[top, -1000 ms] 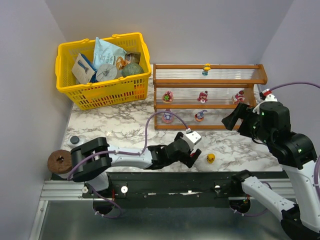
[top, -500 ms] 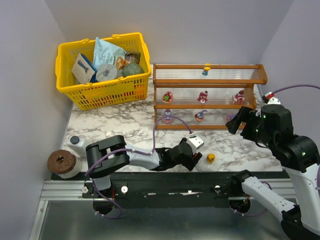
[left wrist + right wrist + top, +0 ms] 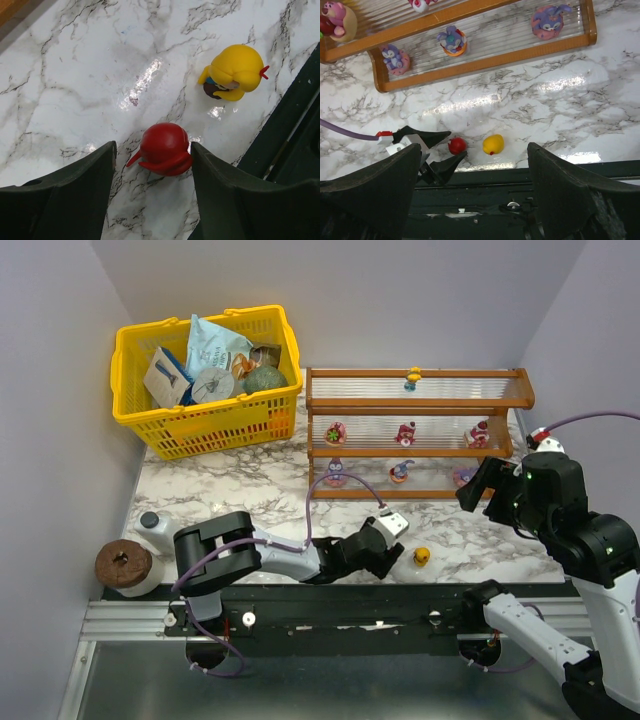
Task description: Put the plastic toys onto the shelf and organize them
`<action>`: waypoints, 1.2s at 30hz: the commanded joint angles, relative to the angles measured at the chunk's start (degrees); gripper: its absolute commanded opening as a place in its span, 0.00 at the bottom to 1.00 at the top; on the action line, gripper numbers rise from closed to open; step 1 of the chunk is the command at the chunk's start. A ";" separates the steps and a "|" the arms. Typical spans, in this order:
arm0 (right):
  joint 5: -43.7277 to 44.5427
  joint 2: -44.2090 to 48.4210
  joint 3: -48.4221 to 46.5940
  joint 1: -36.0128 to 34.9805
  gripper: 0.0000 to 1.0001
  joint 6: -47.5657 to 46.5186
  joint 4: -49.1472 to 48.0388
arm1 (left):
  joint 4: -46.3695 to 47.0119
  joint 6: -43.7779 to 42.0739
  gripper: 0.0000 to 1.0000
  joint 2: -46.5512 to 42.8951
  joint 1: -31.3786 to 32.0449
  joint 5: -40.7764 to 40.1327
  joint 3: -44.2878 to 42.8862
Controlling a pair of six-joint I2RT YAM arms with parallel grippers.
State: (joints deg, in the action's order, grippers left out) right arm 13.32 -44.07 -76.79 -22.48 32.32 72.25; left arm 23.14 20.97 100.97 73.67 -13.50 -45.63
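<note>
Red toy (image 3: 165,149) between spread left pincer (image 3: 152,147) tips, gap narrower than before, right pincer (image 3: 475,150) spread wide

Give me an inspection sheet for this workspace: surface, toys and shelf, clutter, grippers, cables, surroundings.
Surface: glossy marble-patterned table, no spills seen.
Job's things: shelf upright at the back right, with seven toys on it: one on the top tier, three on the middle, three on the bottom. Red toy and yellow toy lie on the table near the front edge.
Clutter: yellow basket of packets; brown-lidded jar; small dark-capped bottle.
Grippers: left gripper low, jaws open astride the red toy. Right gripper open, holding nothing, above the table.
Cables: purple cable loops in front of the shelf.
Surroundings: plain walls.
</note>
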 commanded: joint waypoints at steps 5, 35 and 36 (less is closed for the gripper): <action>2.15 0.13 -1.87 0.15 0.93 -1.64 1.93 | 2.97 -0.58 0.61 1.60 1.13 -3.29 -1.57; 3.20 0.92 3.84 0.16 0.92 0.38 -3.87 | -45.43 3.89 0.10 -18.34 -3.35 -16.73 -29.15; 3.38 0.92 4.11 0.16 0.92 0.47 -4.39 | -50.07 4.16 0.10 -18.61 -4.14 -17.96 -31.17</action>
State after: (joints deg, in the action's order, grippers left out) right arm 14.81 -43.75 -74.28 -22.48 32.14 70.91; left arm -8.36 22.52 85.67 72.95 -24.56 -68.51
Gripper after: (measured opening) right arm 0.923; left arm 0.472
